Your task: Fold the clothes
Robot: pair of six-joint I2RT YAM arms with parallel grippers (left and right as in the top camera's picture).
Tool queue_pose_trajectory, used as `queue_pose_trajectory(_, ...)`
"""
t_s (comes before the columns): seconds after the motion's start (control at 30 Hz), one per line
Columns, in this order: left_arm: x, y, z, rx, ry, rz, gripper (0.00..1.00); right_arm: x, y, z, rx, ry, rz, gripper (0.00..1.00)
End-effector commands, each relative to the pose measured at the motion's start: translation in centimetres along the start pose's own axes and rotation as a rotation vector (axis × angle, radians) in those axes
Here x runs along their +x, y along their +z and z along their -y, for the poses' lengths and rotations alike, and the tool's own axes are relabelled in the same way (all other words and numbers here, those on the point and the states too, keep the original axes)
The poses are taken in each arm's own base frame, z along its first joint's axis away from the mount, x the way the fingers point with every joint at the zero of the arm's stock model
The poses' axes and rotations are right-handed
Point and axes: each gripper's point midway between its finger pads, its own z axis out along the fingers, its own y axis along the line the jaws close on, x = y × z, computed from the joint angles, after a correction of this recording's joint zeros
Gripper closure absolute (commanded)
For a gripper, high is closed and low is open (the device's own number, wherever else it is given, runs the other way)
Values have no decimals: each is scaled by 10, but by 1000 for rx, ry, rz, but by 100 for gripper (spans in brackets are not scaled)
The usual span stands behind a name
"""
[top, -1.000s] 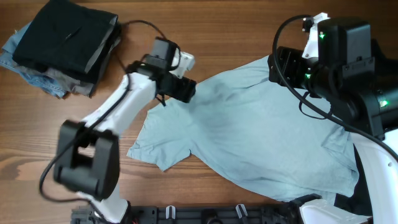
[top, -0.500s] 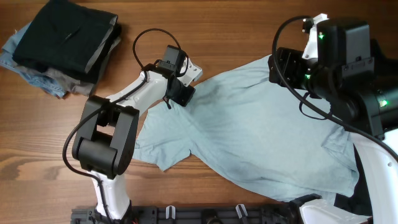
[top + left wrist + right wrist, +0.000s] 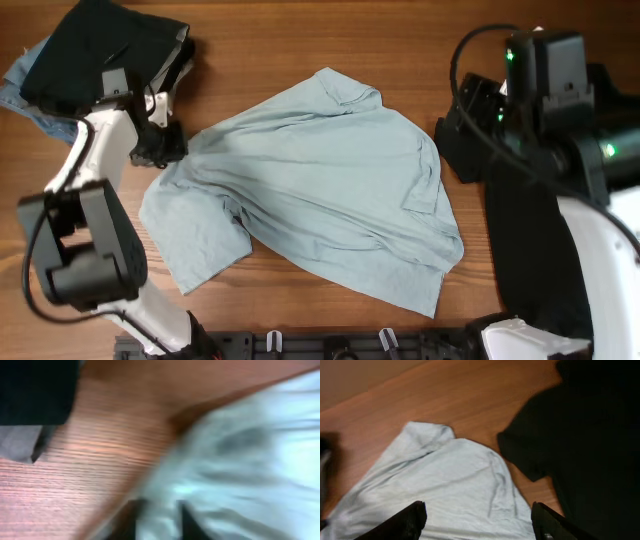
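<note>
A pale blue-grey T-shirt (image 3: 320, 180) of the clothes lies crumpled and spread across the middle of the wooden table. My left gripper (image 3: 165, 148) is at its left edge, beside a sleeve. The left wrist view is motion-blurred: two dark fingers (image 3: 145, 522) stand a little apart with T-shirt (image 3: 250, 460) cloth between them, around the left gripper (image 3: 167, 527); whether they pinch it is unclear. My right gripper (image 3: 450, 135) hovers open at the shirt's right edge. In its wrist view the right gripper (image 3: 477, 520) has wide jaws above the T-shirt (image 3: 445, 480), holding nothing.
A stack of folded dark and blue clothes (image 3: 100, 60) sits at the far left corner, close behind the left arm, and shows as a dark stack (image 3: 35, 390) in the left wrist view. A black garment (image 3: 530, 250) lies on the right, seen as a black garment (image 3: 590, 435) beside the shirt.
The left gripper swung left towards the stack, dragging the shirt with it. The shirt slid left, off the black garment on the right. The right arm hardly moved.
</note>
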Motion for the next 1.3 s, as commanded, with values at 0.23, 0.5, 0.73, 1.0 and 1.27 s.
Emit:
queue_pose_trajectory(0.23, 7, -68, 148, 255, 323, 159, 45, 29, 198, 46, 56, 36, -486, 87)
queue_pose_trajectory(0.5, 24, -65, 161, 262, 357, 107, 33, 79, 305, 86, 96, 139, -681, 96)
queue_pose_trajectory(0.73, 25, -65, 161, 261, 356, 103, 29, 106, 303, 202, 446, 313, -727, 96)
queue_pose_trajectory(1.0, 10, -67, 166, 271, 369, 167, 36, 39, 255, 305, 150, 526, -485, 76)
queue_pose_trajectory(1.27, -17, -2, 214, 307, 551, 253, 50, -57, 144, 153, -202, 198, -161, 60)
